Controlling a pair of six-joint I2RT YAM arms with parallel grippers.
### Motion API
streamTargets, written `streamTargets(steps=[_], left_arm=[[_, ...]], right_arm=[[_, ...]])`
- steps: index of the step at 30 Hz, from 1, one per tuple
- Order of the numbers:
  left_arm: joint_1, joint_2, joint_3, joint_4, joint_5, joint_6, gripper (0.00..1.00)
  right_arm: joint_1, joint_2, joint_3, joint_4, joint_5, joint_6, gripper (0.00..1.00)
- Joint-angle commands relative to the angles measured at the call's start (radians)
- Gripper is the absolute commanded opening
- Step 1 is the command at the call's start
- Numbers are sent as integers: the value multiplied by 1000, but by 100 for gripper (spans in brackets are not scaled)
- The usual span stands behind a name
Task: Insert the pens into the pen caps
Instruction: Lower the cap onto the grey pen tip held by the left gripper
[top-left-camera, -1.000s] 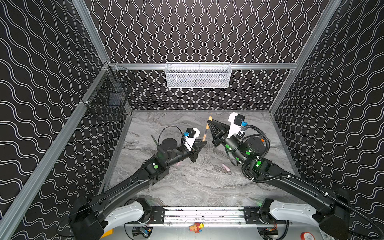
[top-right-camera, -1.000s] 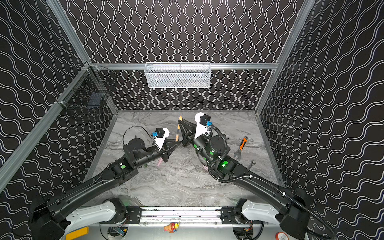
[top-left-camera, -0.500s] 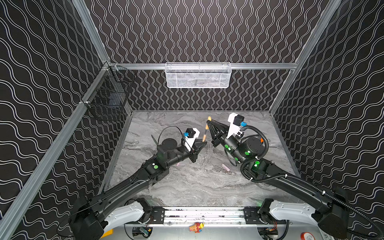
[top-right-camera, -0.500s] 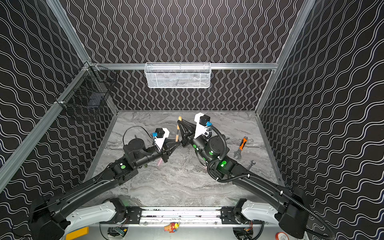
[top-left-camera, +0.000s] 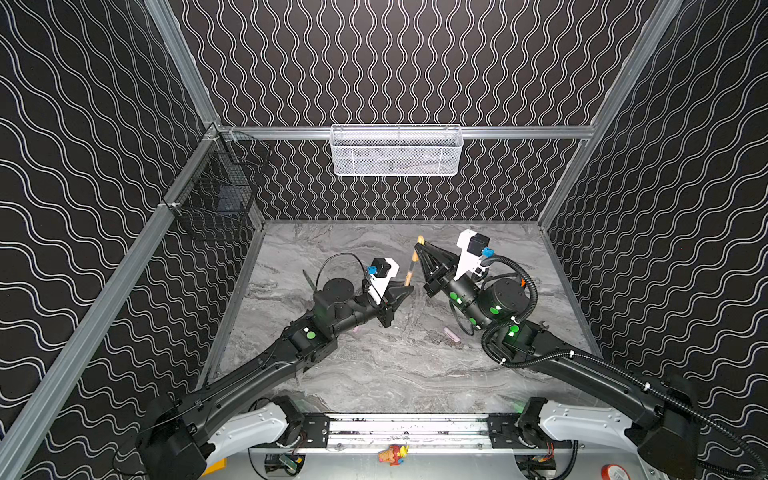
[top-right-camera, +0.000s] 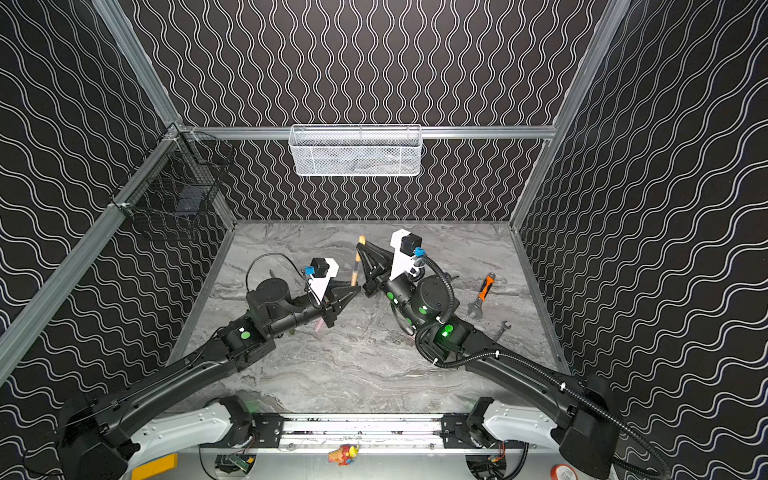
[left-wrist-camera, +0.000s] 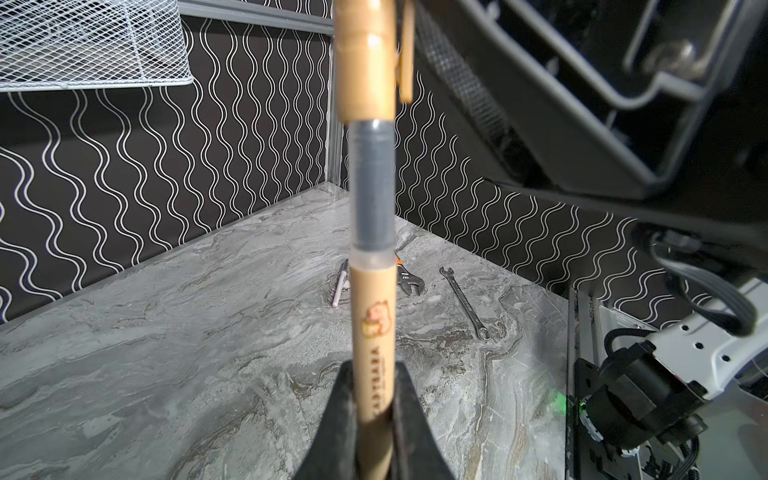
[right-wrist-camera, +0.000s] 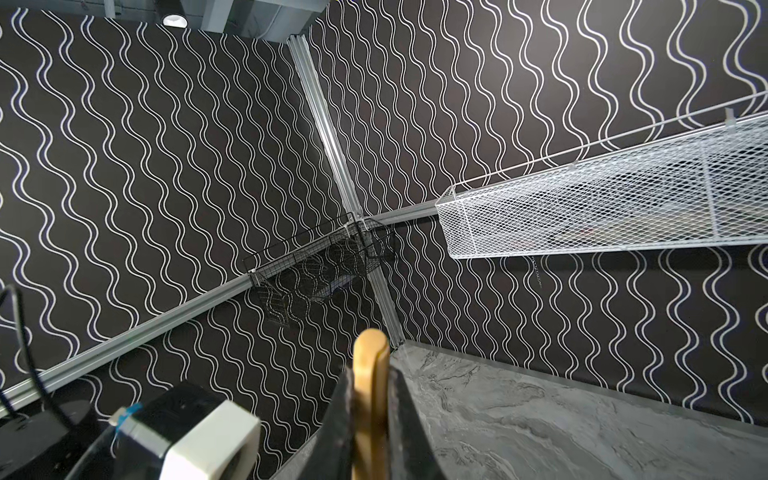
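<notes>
Left end effector (left-wrist-camera: 372, 376) is clenched on the tan-gold pen (left-wrist-camera: 371, 324), holding it off the tabletop (top-left-camera: 395, 368), below and in front of the white mesh basket (top-left-camera: 395, 151). Right end effector (right-wrist-camera: 370, 374) grasps the gold pen cap (left-wrist-camera: 365, 62), which sits over the pen's tip with the grey neck exposed. A pale pink cap (top-left-camera: 453, 335) lies on the tabletop.

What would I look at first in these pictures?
Above the grey marble table, the left gripper pinches a tan-gold stick pen, and the right gripper holds a stubby gold pen cap over its tip. A white mesh basket hangs at the back.
</notes>
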Motion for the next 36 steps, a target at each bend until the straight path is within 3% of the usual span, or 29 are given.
streamTargets(steps=[1, 15, 25, 36], left_arm=[[2, -9, 5, 143, 20, 1, 0], [2, -38, -1, 150, -9, -19, 0], [4, -31, 10, 152, 84, -15, 0], [25, -47, 13, 164, 89, -63, 0]], right_arm=[[0, 18, -3, -19, 10, -11, 10], [1, -14, -35, -66, -57, 28, 10], [0, 22, -37, 10, -38, 26, 10], [-1, 18, -27, -30, -50, 8, 9]])
